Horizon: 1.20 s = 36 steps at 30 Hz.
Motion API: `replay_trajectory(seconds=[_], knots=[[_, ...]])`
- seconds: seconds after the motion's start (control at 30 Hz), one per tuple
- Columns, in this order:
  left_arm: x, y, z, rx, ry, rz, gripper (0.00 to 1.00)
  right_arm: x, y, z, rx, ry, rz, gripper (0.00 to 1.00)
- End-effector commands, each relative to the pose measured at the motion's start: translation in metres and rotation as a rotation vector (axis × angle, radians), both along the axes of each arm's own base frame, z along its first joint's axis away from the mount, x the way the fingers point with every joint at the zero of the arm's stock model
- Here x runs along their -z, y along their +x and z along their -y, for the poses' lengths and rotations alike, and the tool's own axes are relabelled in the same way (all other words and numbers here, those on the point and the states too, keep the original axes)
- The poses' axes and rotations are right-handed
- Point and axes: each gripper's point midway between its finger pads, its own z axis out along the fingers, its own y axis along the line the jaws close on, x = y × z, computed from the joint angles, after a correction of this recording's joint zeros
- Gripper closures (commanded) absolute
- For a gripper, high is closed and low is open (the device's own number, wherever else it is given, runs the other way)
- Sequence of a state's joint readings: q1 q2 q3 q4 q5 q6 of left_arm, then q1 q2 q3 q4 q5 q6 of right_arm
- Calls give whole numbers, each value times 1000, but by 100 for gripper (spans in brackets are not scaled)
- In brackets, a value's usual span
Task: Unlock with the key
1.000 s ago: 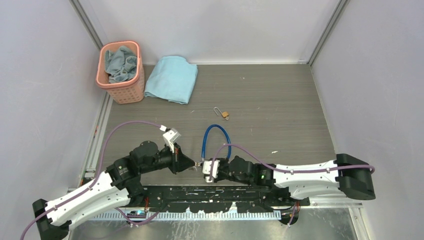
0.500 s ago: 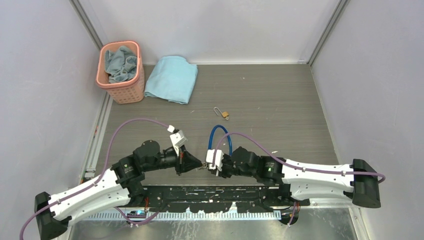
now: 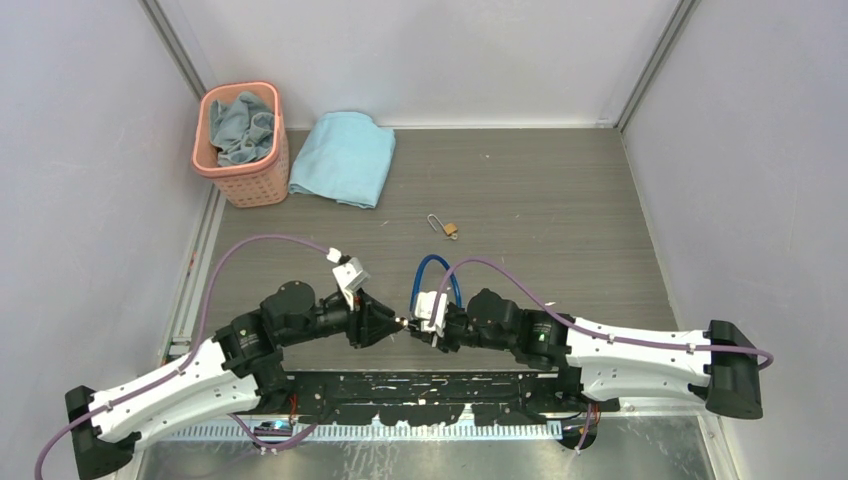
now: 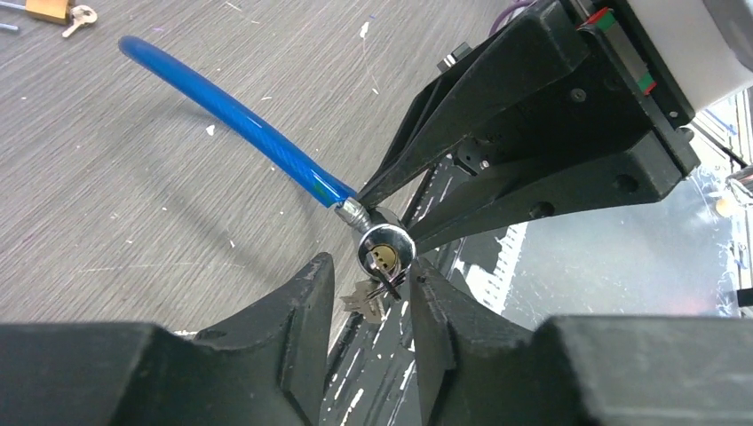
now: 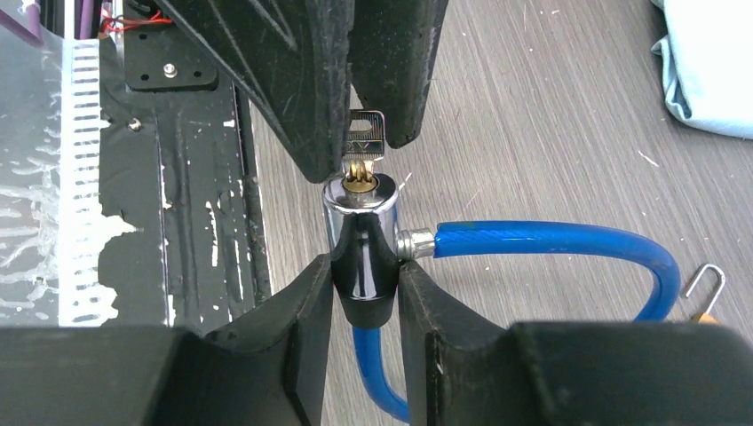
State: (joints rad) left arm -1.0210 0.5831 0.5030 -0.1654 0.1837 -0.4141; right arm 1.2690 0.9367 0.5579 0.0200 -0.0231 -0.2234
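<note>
The blue cable [image 3: 420,270] lock has a chrome and black lock cylinder [image 5: 360,240]. My right gripper [image 5: 366,266] is shut on the cylinder's black end and holds it above the table, keyhole toward the left arm. The key [image 5: 365,135], small and silvery, sits in the brass keyhole. A second key on a ring [image 4: 364,302] hangs below it. My left gripper [image 4: 371,262] is open, its fingers [image 5: 302,89] on either side of the key's head, with gaps showing in the left wrist view. In the top view the two grippers [image 3: 395,322] [image 3: 425,325] meet tip to tip.
A small brass padlock [image 3: 451,230] with an open silver shackle lies further back, with another tiny key [image 4: 80,15] beside it. A pink basket [image 3: 240,140] with a cloth and a folded light blue towel [image 3: 345,158] are at the back left. The black base rail [image 3: 440,395] runs below the grippers.
The right gripper has held the lock cylinder roughly in place. The left gripper has moved right until its fingers straddle the key.
</note>
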Motion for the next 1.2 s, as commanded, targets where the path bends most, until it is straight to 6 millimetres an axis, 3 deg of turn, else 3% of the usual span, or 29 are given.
replay_trajectory(seconds=[0.0,0.17,0.33,0.47,0.67,0.93,1.17], knots=[[-24,2,-3,-23,-42,19,60,-62,5,-23,-8,195,63,99],[-25,9,-1,-74,-14,-35,59,-58,10,-24,12,179,69,99],[-29,20,-2,-166,22,-118,66,-53,23,-22,85,161,90,99],[-23,20,-4,-196,62,-182,71,-50,31,-21,126,151,107,99],[-24,11,-7,-197,67,-254,68,-45,38,-19,156,126,128,99],[-11,19,-2,-213,100,-244,69,-47,37,-20,143,132,137,99],[-8,25,1,-221,105,-214,76,-48,32,-19,125,140,128,99]])
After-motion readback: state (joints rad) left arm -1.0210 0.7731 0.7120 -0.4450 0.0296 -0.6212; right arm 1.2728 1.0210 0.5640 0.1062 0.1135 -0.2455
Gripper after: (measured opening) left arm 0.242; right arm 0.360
